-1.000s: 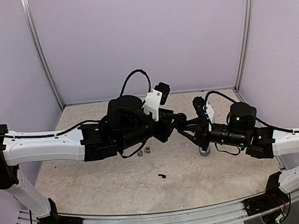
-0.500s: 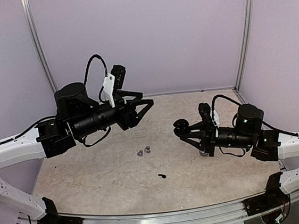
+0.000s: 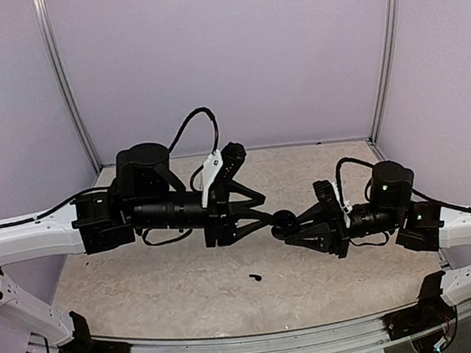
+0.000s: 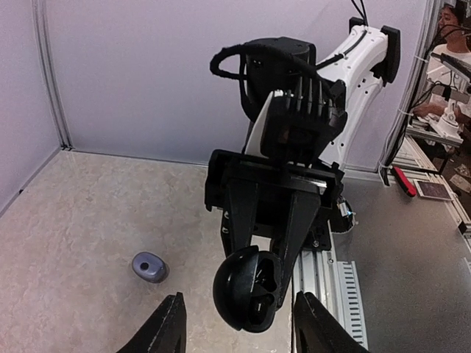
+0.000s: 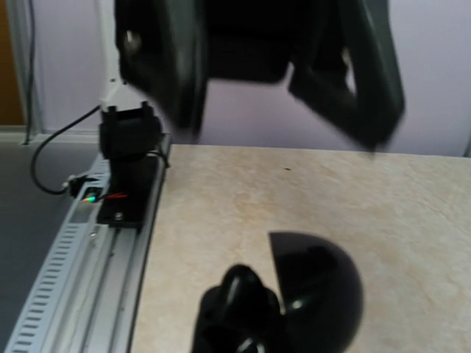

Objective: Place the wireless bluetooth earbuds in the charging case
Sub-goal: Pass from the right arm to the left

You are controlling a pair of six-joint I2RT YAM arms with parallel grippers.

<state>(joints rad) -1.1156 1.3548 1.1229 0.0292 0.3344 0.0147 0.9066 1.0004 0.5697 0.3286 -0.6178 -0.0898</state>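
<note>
Top external view, entries by item.

Black charging case (image 4: 246, 290): round clamshell, lid hinged back, raised off the table (image 3: 146, 287) at mid-workspace. Clamped in the right gripper (image 4: 265, 259), jaws narrowed hard onto its upper rim. Open face tilted toward the opposite arm, probably to present the cavities for loading. Cavity contents too dark to tell.

Left gripper (image 3: 266, 211): reached across, tips just beside the case. Jaws parted to a middling gap, nothing visible between them. Lined up with the case mouth, as for delivering or checking a piece.

Black earbud (image 3: 254, 276): short-stemmed, lying loose on the table nearer the arm bases, below and well apart from both grippers. Not yet inserted.

Remaining earbuds: none made out in any view, possibly hidden under the left arm.

Grey puck (image 4: 150, 267): small and round, dark dimple on top, resting on the table behind the raised case, untouched.

Judged step: work on the raised case with the left pincer, closing its jaws there.
</note>
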